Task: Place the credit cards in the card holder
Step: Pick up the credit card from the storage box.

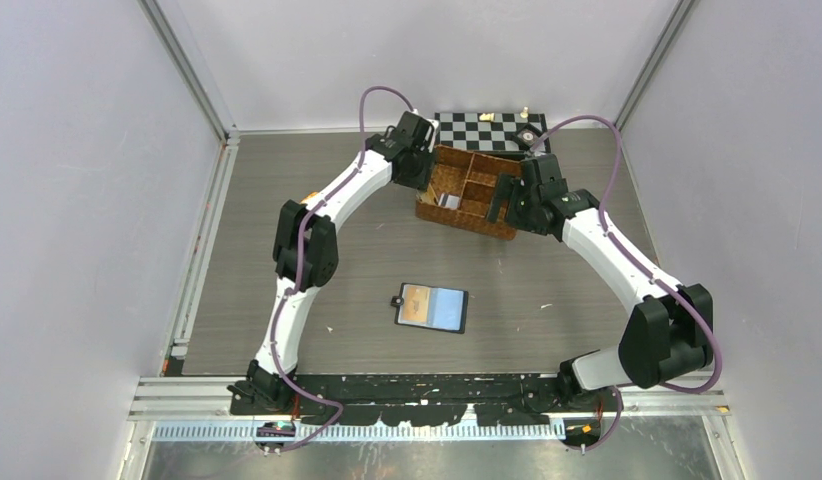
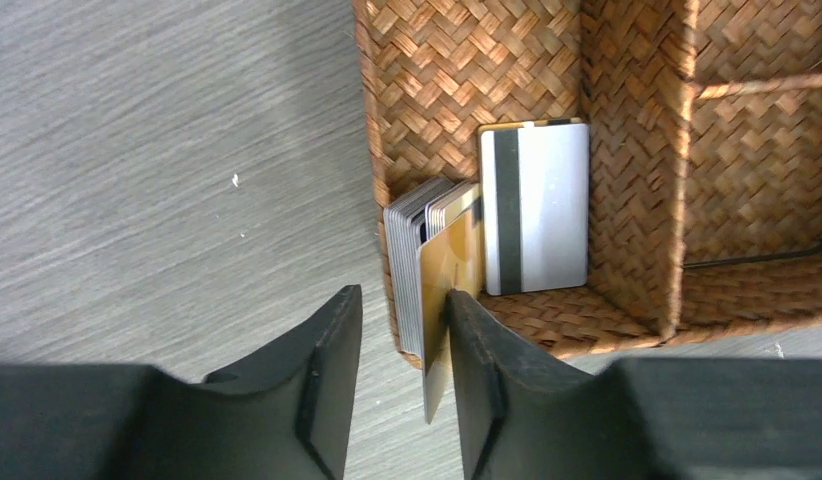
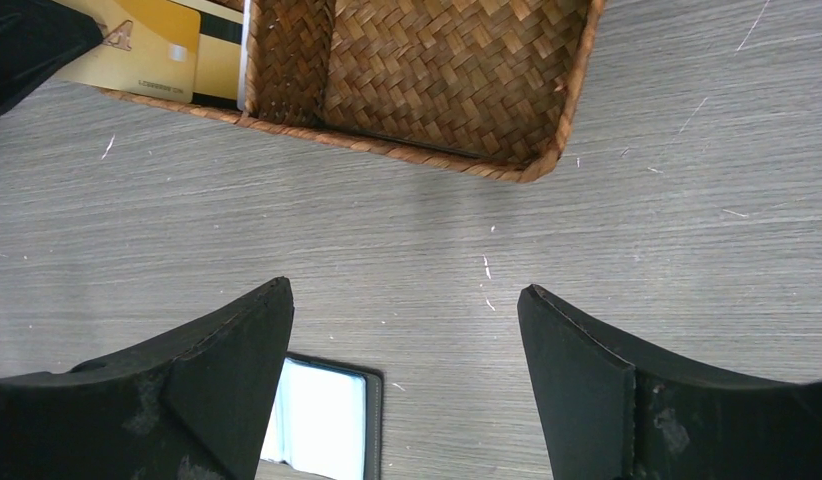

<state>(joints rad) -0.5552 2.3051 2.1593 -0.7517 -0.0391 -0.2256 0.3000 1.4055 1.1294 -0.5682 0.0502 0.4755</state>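
Basket [image 2: 632, 200] holds cards [image 2: 542, 210], L gripper [image 2: 402, 310] agape astride tan card [image 2: 452, 260], R gripper [image 3: 405, 292] released

High rear overview; two close downward wrist views, basket [image 1: 465, 222] common to all

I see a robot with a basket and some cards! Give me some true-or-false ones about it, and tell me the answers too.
1. The card holder lies open on the table. True.
2. The right claw is holding a card. False: it is open and empty, over the table.
3. A silver card with a dark stripe lies in the basket. True.
4. The left claw is down by the card holder. False: it is at the basket, with its jaws either side of a gold card.
5. The basket is one big compartment. False: woven walls split it into several.
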